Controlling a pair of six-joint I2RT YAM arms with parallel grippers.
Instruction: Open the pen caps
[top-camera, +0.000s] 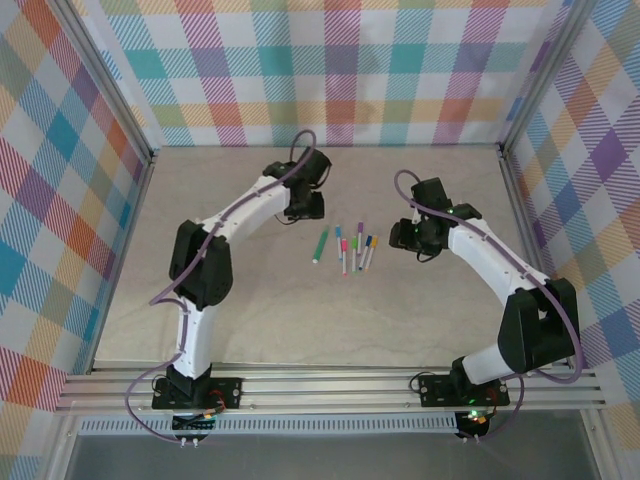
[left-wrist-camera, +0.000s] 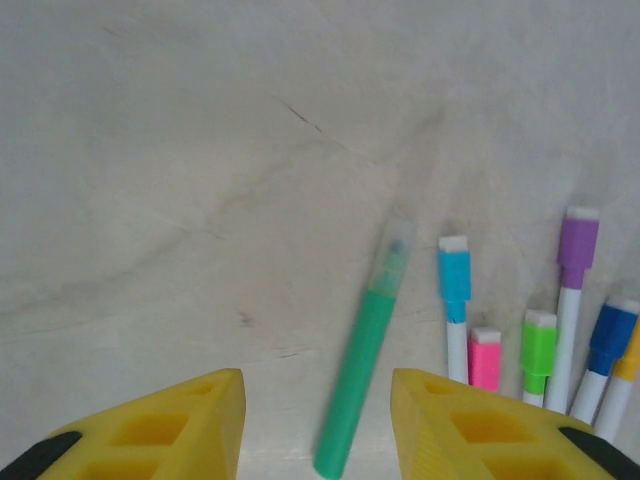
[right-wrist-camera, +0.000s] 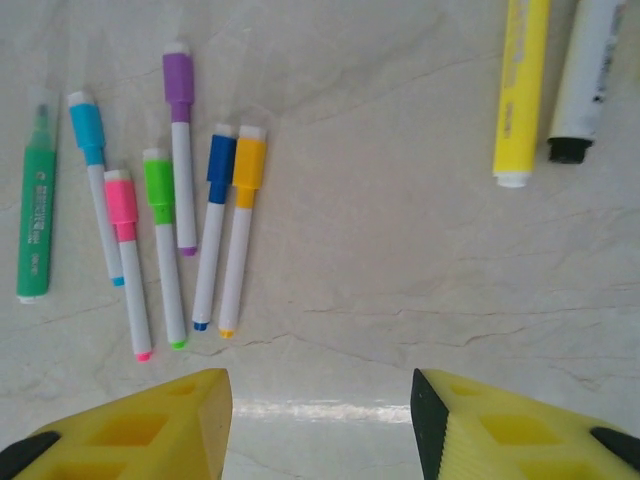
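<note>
Left arm (top-camera: 250, 205), right arm (top-camera: 490, 258): white links, bulky black joints. Purple cable (top-camera: 163, 293) runs along each. Black base plates (top-camera: 225, 390) at bottom. Fingers (left-wrist-camera: 170, 432) yellow plastic, wedge-shaped, rectangular pockets, black backing at rear corners.

The pen caps (right-wrist-camera: 178, 75) are cyan, pink, green, purple, blue and orange, on white pens (right-wrist-camera: 183, 190). The worktop (right-wrist-camera: 400, 230) is veined beige.

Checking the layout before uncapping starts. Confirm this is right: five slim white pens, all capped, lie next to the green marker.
Not quite. There are six slim white pens, not five; the right wrist view shows them side by side. The rest holds: all are capped, and they lie next to the green marker.
</note>
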